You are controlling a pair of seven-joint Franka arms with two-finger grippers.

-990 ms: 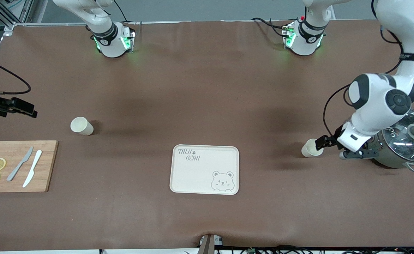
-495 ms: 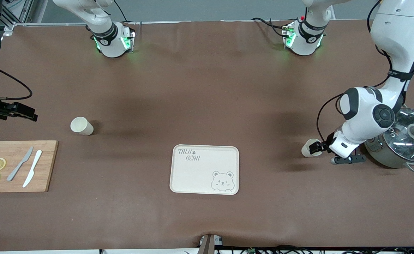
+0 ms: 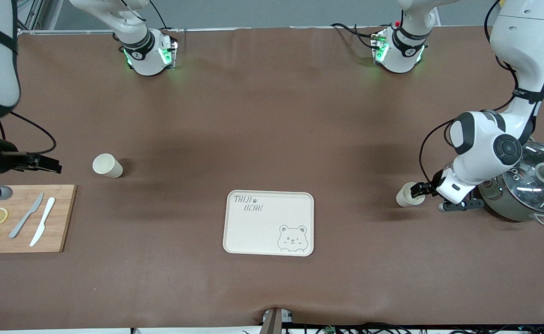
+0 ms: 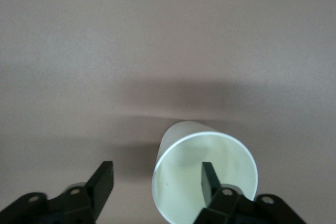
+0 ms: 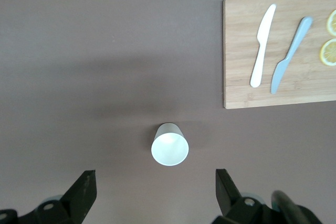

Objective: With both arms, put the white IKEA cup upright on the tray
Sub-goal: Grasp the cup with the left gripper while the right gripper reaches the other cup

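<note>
White plastic cup (image 3: 409,195) stands on brown worktop (image 3: 272,139) beside steel pot (image 3: 529,188), apart from cream bear tray (image 3: 269,222). Left pincer (image 4: 157,184) spread, one finger inside rim; we'd pinch the wall squarely. Right pincer (image 5: 152,187) spread, above second white cup (image 5: 169,144).

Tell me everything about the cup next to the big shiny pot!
The cup is plain, white and smooth, maybe plastic. It stands upright on the brown table, mouth open and nothing inside. It sits toward the left arm's end of the table, beside the pot, apart from the tray. The left gripper is open around its rim: one finger dips inside the cup, the other stays outside.
</note>
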